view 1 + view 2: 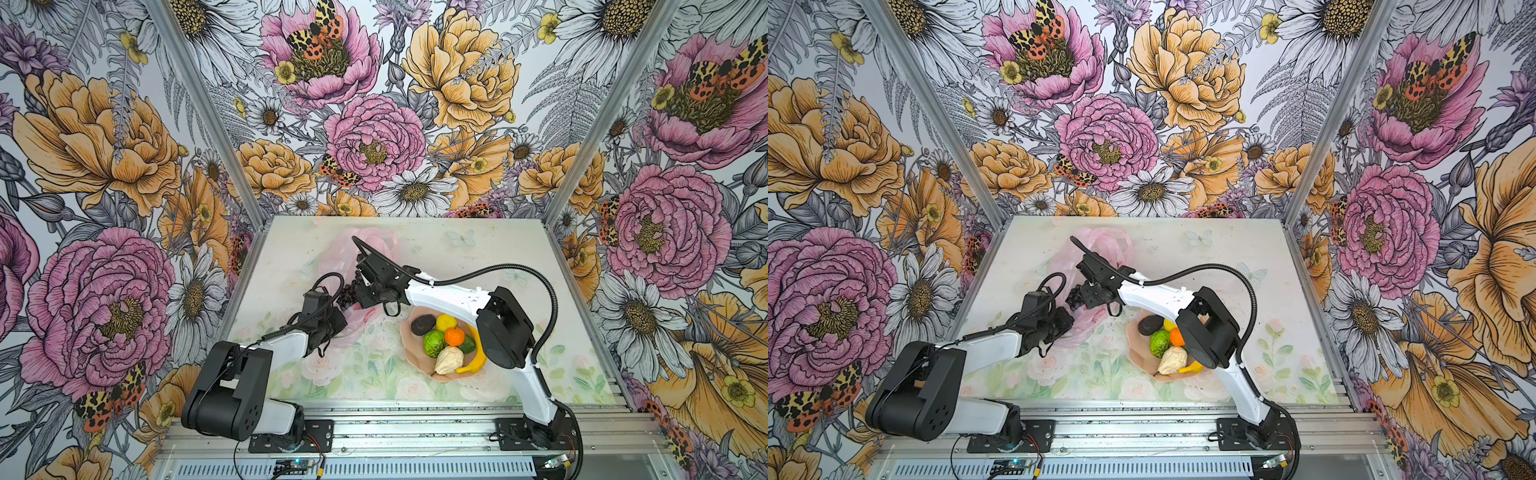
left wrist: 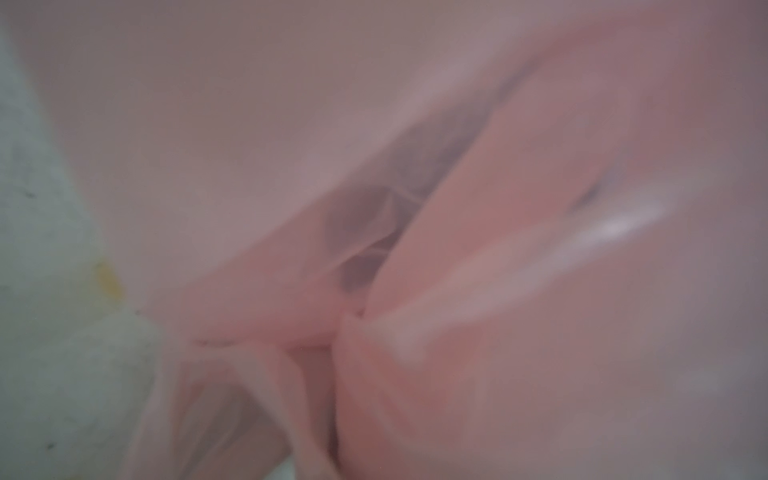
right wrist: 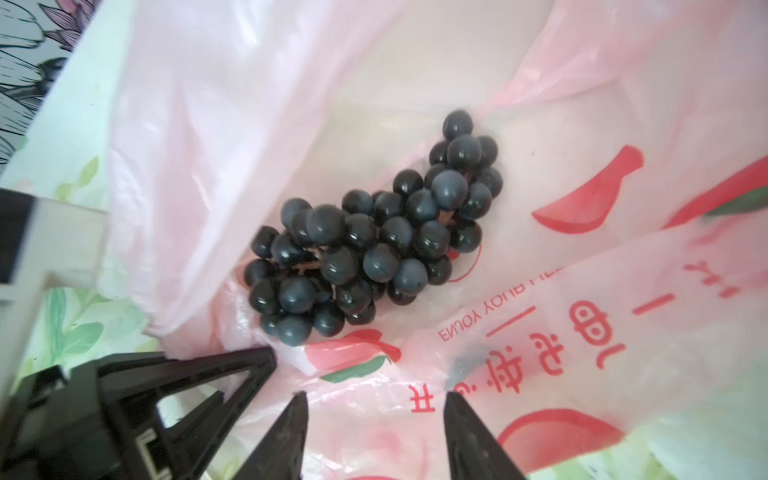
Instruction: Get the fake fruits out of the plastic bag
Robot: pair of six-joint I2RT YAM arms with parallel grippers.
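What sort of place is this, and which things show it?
Probably a robot test cell, not a home: two robot arms bolted to an aluminium rail, floral-papered panel walls enclosing a table, and fake fruits as props.

Grape bunch point(image 3: 370, 232) inside pink bag point(image 3: 208, 124)

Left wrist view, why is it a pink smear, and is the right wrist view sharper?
Left wrist view: out of focus, the thin translucent pink plastic bag fills the frame. Right wrist view: crisp on the dark plastic grape bunch, softer at the edges.
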